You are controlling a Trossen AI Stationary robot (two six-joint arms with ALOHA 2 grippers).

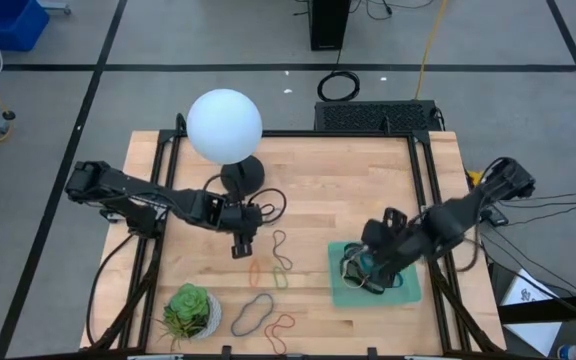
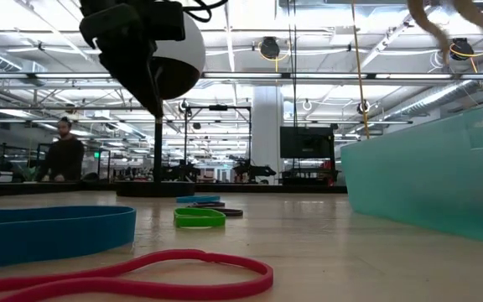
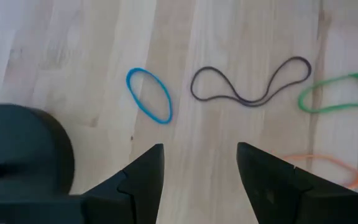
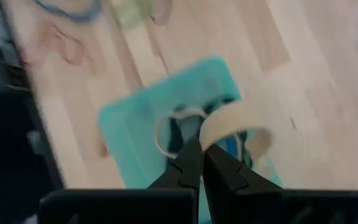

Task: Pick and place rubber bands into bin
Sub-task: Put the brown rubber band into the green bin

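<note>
Right gripper (image 4: 201, 158) – fingers pressed together, pinching a wide tan band (image 4: 232, 121) – is hanging directly over the bin (image 1: 340, 292). Left gripper (image 3: 199, 165), jaws spread, is hovering over loose bands – the black loop (image 3: 250, 84) lying crosswise just ahead.

The left claw (image 1: 240, 246) hangs over the table (image 1: 368, 175), jaws apart, with the lamp (image 1: 225, 125) just behind it and the plant pot (image 1: 190, 312) in front of it, towards the table's left front corner; loose rubber bands (image 1: 280, 250) lie on the wood just to its right and in front of it; the tray (image 1: 408, 290) sits well to its right; the right claw (image 1: 368, 272), pinched on a wide band (image 4: 232, 121), hangs over that tray, with more bands lying inside the tray beneath it.
</note>
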